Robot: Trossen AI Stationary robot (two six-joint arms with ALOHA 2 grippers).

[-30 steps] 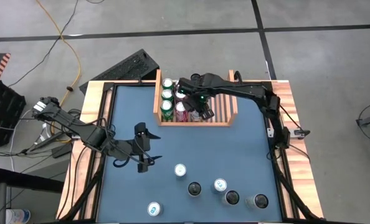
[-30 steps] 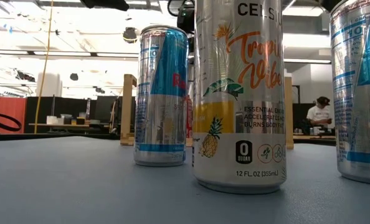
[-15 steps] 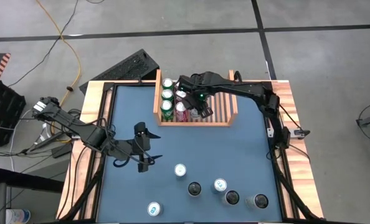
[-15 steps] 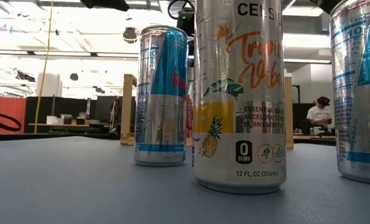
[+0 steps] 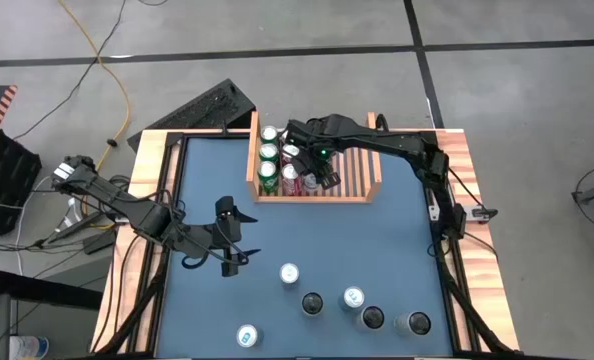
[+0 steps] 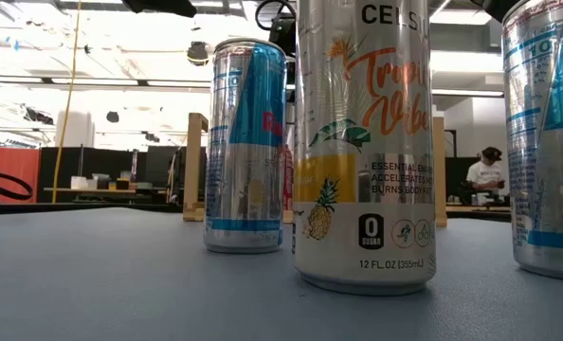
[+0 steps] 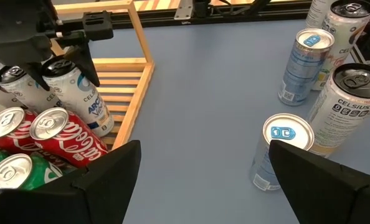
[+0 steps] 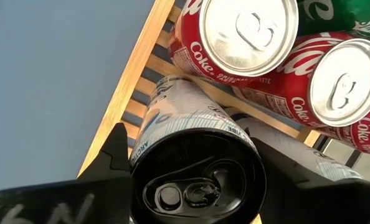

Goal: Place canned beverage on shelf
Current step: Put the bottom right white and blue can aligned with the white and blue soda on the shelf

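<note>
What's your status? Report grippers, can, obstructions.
Left gripper open, waiting over the table. Right gripper at the white can, in the shelf beside Coke cans. No obstruction seen.

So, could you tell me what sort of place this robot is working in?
Probably a robotics lab or workshop. The table stands on a bare concrete floor with loose cables, and the low view shows an open hall with workbenches and a person seated far back.
</note>
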